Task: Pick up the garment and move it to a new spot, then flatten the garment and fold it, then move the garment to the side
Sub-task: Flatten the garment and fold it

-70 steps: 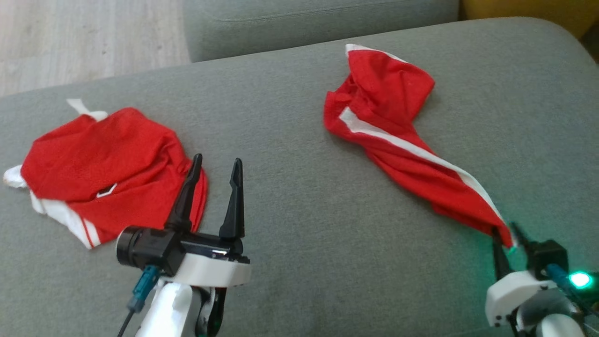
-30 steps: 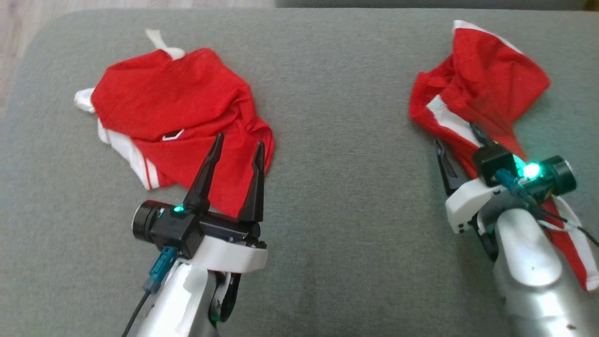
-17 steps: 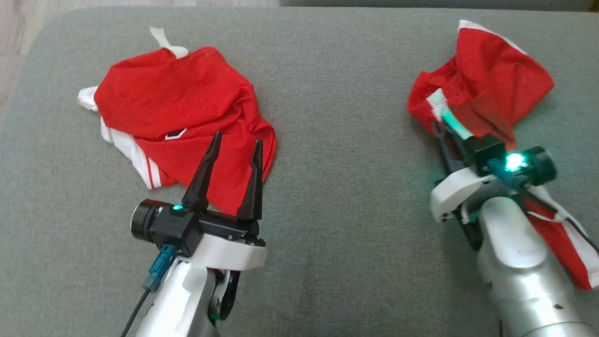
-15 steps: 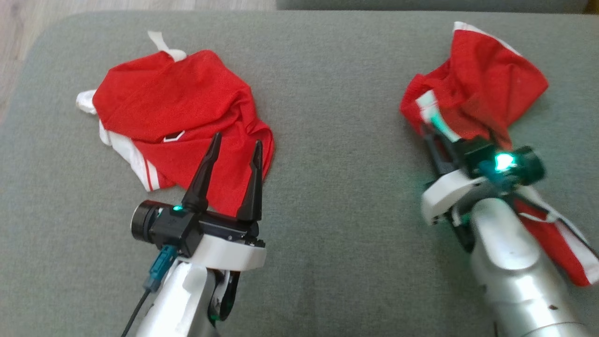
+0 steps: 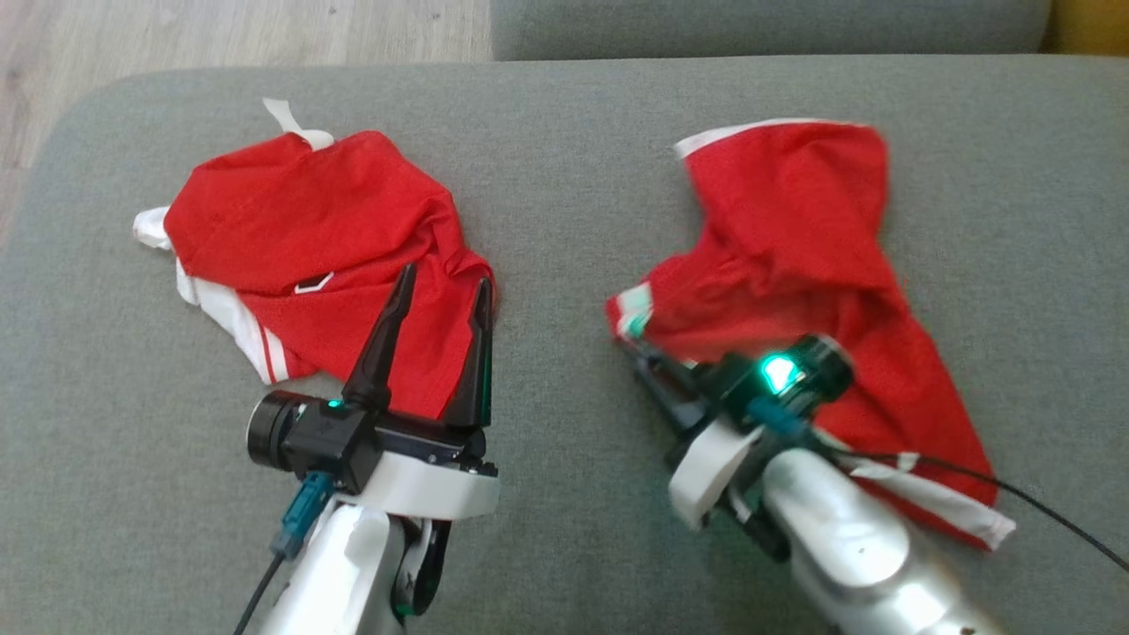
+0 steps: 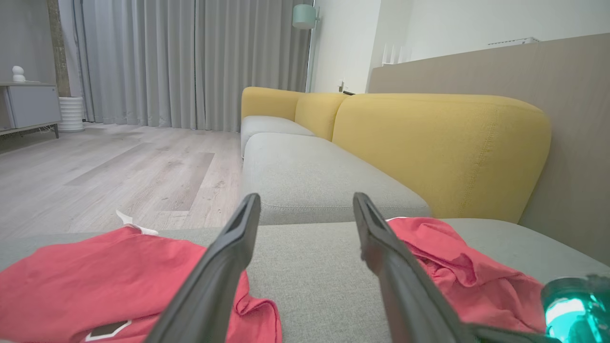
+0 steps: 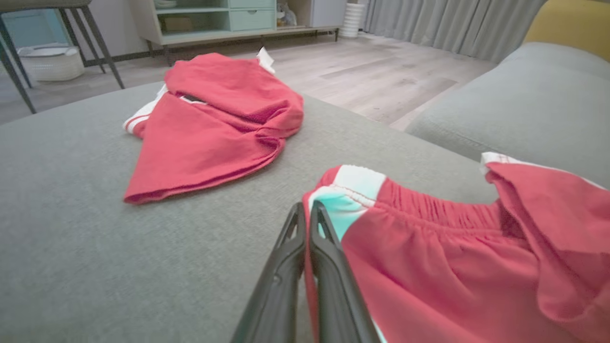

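Moved: garment dragged toward middle of sofa; crumpled red, white-trimmed.
Right claw: pinching waistband.
Left claw: spread, empty.

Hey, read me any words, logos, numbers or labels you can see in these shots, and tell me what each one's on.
None: nothing here reads as a word or number.
White-edged patch on the left red garment: a small emblem, no letters legible.
Red shorts pinched by the right gripper: plain white trim, no print visible.
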